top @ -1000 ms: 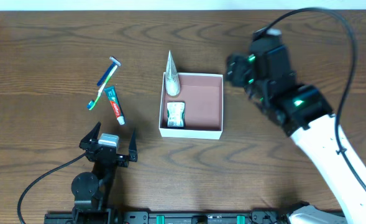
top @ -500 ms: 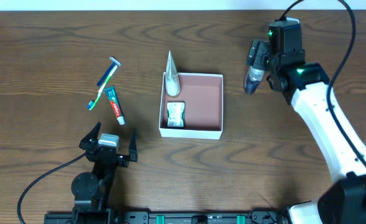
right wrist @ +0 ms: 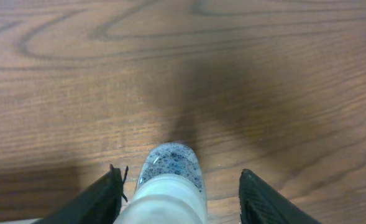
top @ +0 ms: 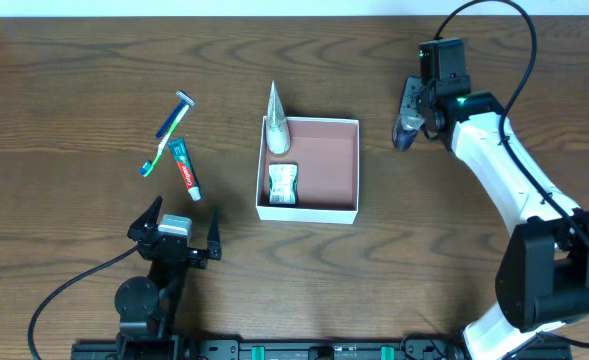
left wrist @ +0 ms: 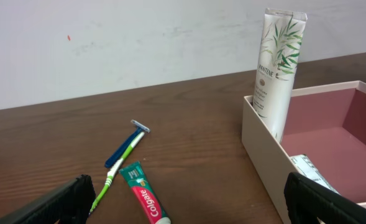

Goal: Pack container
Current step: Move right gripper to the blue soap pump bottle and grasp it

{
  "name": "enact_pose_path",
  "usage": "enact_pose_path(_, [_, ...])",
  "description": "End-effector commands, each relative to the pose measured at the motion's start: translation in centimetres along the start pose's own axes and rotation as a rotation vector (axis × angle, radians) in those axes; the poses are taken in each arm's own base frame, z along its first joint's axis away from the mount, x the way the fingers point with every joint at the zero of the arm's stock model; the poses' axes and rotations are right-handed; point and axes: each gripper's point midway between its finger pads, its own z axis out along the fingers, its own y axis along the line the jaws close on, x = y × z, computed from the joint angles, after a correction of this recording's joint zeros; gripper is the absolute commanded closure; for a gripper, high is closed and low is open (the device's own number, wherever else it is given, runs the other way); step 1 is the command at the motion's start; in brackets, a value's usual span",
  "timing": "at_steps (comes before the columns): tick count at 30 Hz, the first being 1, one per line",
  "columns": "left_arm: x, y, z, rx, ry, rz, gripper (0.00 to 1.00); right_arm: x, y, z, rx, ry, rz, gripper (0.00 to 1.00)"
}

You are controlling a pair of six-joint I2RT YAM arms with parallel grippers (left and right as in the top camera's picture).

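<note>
The container [top: 346, 212] is a square white box with a pink-brown inside, at the table's middle; its wall shows in the left wrist view [left wrist: 257, 143]. A white Pantene tube [top: 277, 125] leans in its far left corner, and a small packet [top: 283, 184] lies inside. My right gripper [top: 407, 122] is open to the right of the box, its fingers on either side of a clear bottle with blue specks [right wrist: 170, 168], with gaps on both sides. My left gripper [top: 174, 232] is open and empty near the front left.
A Colgate toothpaste tube [top: 185, 168], a green toothbrush [top: 164, 148] and a blue razor [top: 172, 115] lie on the wooden table left of the box. They also show in the left wrist view, the toothpaste [left wrist: 144, 200] nearest.
My right arm has swung back and to the right, away from the box, and now stands over the speckled bottle. The left arm and the items in the box have not moved.
</note>
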Motion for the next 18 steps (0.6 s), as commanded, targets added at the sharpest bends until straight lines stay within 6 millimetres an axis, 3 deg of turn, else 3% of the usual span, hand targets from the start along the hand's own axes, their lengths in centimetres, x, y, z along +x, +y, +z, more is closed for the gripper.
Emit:
enact_pose_path(1, [1.6,-0.5,0.1,0.029,0.046,0.008,0.02,0.2,-0.1,0.6,0.000,0.008,-0.002,0.55])
enact_pose_path(9, [1.6,-0.5,0.1,0.029,0.046,0.008,0.02,0.0,-0.1,0.5,-0.002,0.002,-0.027,0.84])
enact_pose_path(14, [1.6,-0.5,0.1,0.029,0.046,0.008,0.02,-0.8,0.2,-1.1,-0.026,-0.022,-0.037,0.87])
enact_pose_path(18, [1.6,-0.5,0.1,0.029,0.046,0.008,0.02,-2.6,0.5,-4.6,-0.076,-0.084,-0.023,0.88])
